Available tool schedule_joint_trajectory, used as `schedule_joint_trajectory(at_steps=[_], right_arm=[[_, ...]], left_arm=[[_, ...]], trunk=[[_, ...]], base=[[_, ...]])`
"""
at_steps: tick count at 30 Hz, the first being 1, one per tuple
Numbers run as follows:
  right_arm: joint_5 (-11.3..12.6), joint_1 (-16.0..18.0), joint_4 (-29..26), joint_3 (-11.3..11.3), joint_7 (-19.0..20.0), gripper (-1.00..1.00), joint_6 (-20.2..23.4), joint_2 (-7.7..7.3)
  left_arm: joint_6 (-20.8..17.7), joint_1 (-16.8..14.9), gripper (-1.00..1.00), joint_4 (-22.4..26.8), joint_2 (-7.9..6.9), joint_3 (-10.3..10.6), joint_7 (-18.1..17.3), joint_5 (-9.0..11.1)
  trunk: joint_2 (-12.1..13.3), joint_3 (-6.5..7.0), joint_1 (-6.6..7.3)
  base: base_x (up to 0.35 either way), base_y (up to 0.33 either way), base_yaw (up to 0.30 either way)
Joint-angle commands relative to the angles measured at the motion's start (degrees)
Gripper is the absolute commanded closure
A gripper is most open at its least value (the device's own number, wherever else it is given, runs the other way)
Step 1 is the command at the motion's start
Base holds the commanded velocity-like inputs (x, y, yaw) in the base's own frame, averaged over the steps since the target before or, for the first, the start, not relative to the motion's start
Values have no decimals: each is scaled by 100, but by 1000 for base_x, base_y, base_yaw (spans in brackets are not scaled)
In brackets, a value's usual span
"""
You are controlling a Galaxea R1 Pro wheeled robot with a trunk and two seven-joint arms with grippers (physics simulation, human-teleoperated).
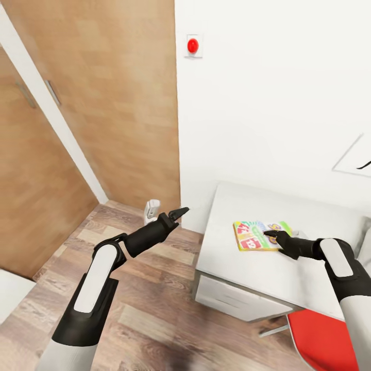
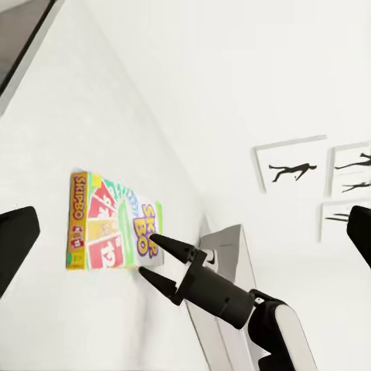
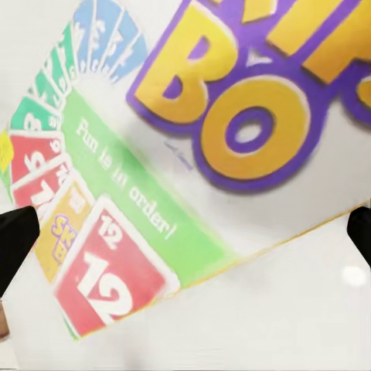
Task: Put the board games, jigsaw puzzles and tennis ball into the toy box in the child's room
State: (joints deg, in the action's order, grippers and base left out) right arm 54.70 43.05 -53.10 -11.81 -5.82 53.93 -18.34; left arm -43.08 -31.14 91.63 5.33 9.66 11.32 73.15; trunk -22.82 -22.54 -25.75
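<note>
Skip-Bo box (image 1: 262, 235): printed cardboard, slight sheen. Table (image 1: 247, 268): smooth matt white. Floor (image 1: 149, 309): wood-plank. Wardrobe doors (image 1: 103, 103): matt wood grain.

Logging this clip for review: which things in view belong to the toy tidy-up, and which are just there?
Part of the job:
- Skip-Bo board game, lying flat on the table
- right gripper, open, fingertips at the game's edge

Just there:
- left gripper, held over the wood floor
- red chair
- wardrobe doors
- red wall button
- wall pictures
</note>
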Motion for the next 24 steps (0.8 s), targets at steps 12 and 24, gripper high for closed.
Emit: schedule_joint_trajectory(at_steps=[12,24], right_arm=[[69,4,-8,-7,-59,-100,21,-5],[69,4,-13,-11,-67,-100,21,-64]], left_arm=[[-16,-6,-100,4,3,1,55,63],[-16,-6,-100,4,3,1,55,62]], trunk=[[-10,-3,-3],[-10,-2,-3]], base=[[0,0,252],[0,0,58]])
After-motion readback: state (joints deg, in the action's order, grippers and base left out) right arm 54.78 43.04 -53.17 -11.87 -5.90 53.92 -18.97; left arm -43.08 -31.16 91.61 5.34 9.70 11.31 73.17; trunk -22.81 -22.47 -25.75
